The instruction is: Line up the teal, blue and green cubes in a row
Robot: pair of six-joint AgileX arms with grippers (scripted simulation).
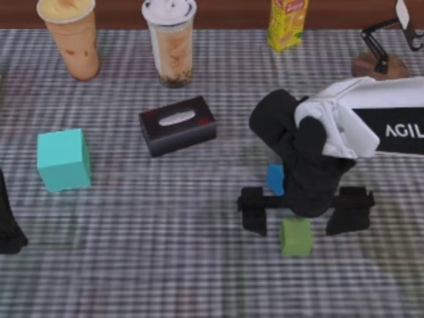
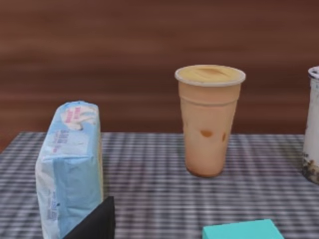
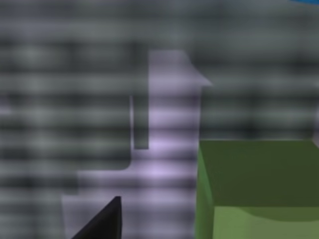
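Observation:
The large teal cube sits at the table's left; its top edge shows in the left wrist view. Only part of the blue cube shows, behind my right arm. The small green cube lies just in front of my right gripper. That gripper hangs low and open, its fingers spread wide to either side of the cube. The right wrist view shows the green cube close beside one fingertip, apart from it. My left gripper is parked at the left edge, open, with nothing in it.
A black tissue box lies at the middle back. Along the far edge stand an orange drink cup, a milk-tea cup, a yellow carton and a desk lamp. A blue tissue pack stands near my left gripper.

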